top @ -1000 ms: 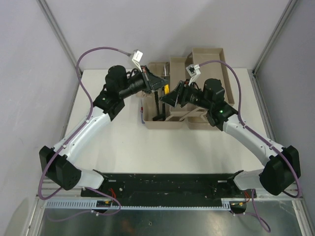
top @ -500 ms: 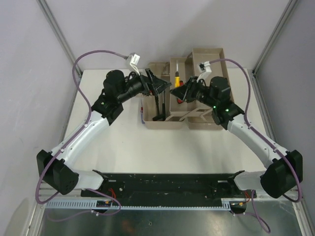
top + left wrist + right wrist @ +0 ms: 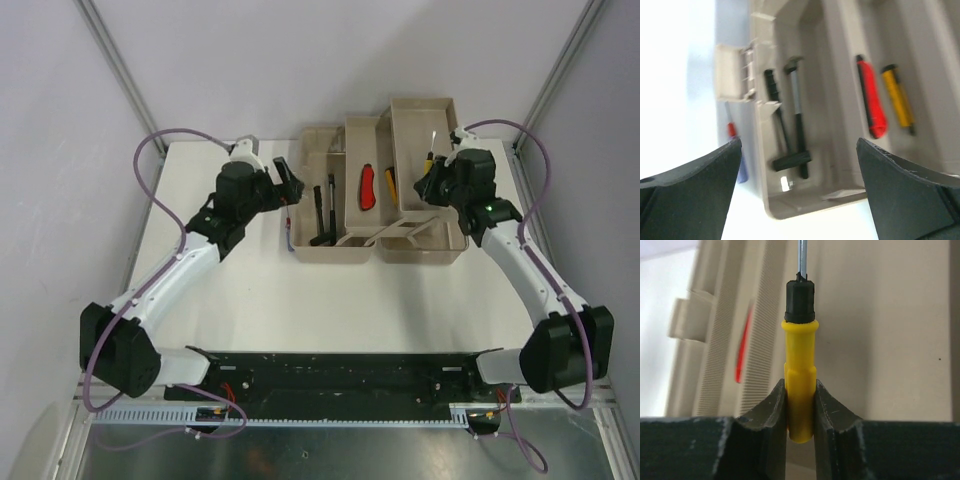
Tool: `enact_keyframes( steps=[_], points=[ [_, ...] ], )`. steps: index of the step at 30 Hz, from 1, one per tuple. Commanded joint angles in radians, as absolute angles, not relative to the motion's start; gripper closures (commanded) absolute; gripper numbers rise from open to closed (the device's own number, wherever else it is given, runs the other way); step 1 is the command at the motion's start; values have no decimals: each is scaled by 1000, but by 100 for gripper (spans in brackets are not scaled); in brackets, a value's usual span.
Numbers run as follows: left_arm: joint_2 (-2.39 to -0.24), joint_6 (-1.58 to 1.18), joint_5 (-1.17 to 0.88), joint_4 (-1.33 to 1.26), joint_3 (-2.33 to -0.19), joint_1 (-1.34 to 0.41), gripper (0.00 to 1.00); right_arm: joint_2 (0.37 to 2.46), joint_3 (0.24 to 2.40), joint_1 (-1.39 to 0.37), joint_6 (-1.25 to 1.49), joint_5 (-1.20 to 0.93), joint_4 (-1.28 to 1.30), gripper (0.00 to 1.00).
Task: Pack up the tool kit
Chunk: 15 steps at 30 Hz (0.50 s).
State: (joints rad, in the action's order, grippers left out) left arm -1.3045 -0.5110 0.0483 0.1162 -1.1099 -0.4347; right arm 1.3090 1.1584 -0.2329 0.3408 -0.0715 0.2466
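The beige tool kit (image 3: 335, 252) stands open at the table's back, its trays folded out. My right gripper (image 3: 427, 185) (image 3: 800, 390) is shut on a yellow-handled screwdriver (image 3: 430, 165) (image 3: 800, 355), whose shaft points away over the right-hand tray (image 3: 447, 112). My left gripper (image 3: 292, 183) (image 3: 798, 145) is open with nothing between its fingers, just left of the box's left compartment. In that compartment lie two black tools (image 3: 320, 212) (image 3: 799, 125). A red cutter (image 3: 367, 187) (image 3: 870, 100) lies in the middle tray, with a yellow tool (image 3: 899, 97) beside it.
A small red-handled screwdriver (image 3: 731, 129) lies on the white table just outside the box's left wall, near its open latch (image 3: 732, 75). The box's folding arms (image 3: 405, 232) span the front right. Grey walls close in on both sides.
My left gripper has opened and pulled back left out of the box. My right gripper has shut on the yellow screwdriver and carried it right, over the right-hand tray.
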Motion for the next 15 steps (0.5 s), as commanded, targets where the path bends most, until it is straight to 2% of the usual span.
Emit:
enact_keyframes(
  steps=[1, 3, 5, 11, 15],
  points=[
    [-1335, -494, 234, 159, -1065, -416, 1, 1377, 1225, -231, 204, 15, 321, 91],
    [-1354, -513, 242, 162, -1050, -408, 2, 1400, 1234, -235, 189, 53, 333, 89],
    [-1373, -537, 259, 166, -1031, -400, 2, 1416, 1239, -237, 185, 95, 349, 83],
    [-1433, -606, 273, 174, -983, -367, 2, 1403, 1241, -240, 182, 173, 371, 45],
    [-1486, -628, 260, 179, -969, -354, 2, 1362, 1241, -239, 181, 182, 358, 30]
  ],
)
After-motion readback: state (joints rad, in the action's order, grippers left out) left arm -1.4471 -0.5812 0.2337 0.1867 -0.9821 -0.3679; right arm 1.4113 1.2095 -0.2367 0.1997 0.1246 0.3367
